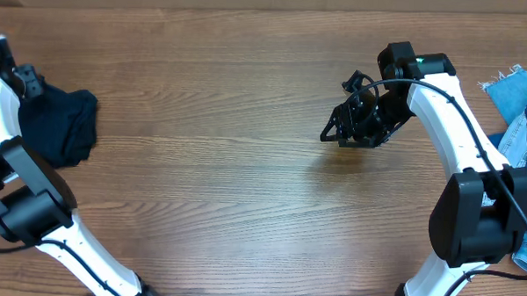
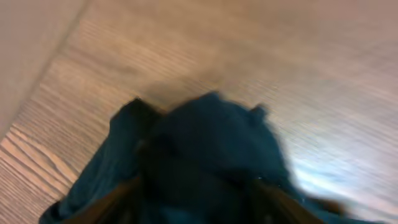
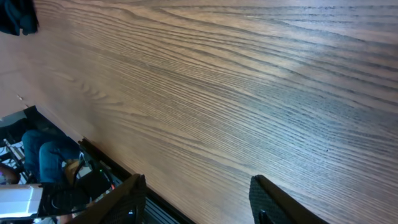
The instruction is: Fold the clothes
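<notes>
A dark navy garment (image 1: 60,123) lies bunched in a heap at the far left of the table. My left gripper (image 1: 28,83) is at its upper left edge. The left wrist view is blurred. There the navy cloth (image 2: 205,137) fills the space between the brown fingers (image 2: 112,202), which stand wide apart, so the left gripper (image 2: 198,186) is open over the heap. My right gripper (image 1: 352,125) hangs above bare wood right of centre. It (image 3: 196,183) is open with nothing between its fingers. Light-blue denim pieces (image 1: 520,95) with frayed edges lie at the right edge.
The wooden table (image 1: 228,164) stretches between the two arms. The right arm's white links (image 1: 457,128) run beside the denim. A wall or backboard (image 2: 31,37) rises just behind the navy heap. Below the table's front edge are cables and gear (image 3: 56,186).
</notes>
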You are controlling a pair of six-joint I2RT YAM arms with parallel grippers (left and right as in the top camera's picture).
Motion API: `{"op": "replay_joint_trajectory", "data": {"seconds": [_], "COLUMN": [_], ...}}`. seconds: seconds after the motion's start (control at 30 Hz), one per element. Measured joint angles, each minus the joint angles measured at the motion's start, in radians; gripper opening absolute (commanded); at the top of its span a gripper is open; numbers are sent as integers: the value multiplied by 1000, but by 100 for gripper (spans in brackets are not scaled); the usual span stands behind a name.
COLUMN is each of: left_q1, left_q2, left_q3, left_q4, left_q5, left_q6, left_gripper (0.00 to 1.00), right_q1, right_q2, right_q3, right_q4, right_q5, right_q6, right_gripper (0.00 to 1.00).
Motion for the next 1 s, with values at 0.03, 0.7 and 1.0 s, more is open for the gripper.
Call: {"op": "replay_joint_trajectory", "data": {"seconds": [0.03,0.7,1.0], "left_q1": [10,-144,-509], "left_q2": [29,-729,-863], "left_q3": [0,282,272], "left_q4": [2,-747,-1135], "left_q5": [-3,444,175], "left_q6": [2,-16,-39], "left_gripper": [72,100,100], "right_q1": [0,-5,-17], "right_q2": [0,-386,-695], "right_q3": [0,82,126], "right_q4": [-10,270,249], "right_q5": [-1,224,360], "right_q6": [0,-74,117], "right_gripper": [57,100,100]}}
